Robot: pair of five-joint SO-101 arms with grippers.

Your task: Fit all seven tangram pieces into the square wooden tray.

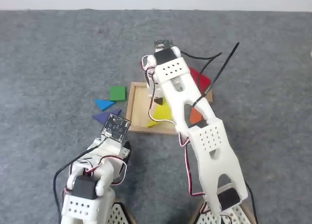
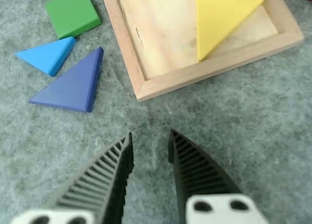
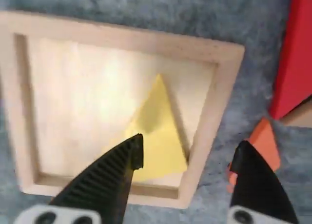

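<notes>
Likely light, stiff wooden pieces, smooth paint, could slip; best pinched across opposite side edges. Yellow triangle (image 2: 222, 14) lay inside tray (image 2: 122, 43), tip against rim. Green square (image 2: 73, 11), light blue triangle (image 2: 46, 55) and dark blue triangle (image 2: 73, 85) sat on grey counter (image 1: 48, 63) just beside tray; red piece (image 3: 297, 53) and orange piece (image 3: 265, 146) by opposite side. Right hand (image 3: 191, 143) hung wide open, empty, over tray rim. Left hand (image 2: 151, 135) barely parted, empty, above counter near tray corner.

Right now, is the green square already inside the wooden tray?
No, the green square lies on the grey mat outside the tray rim, beside the light blue triangle.
</notes>
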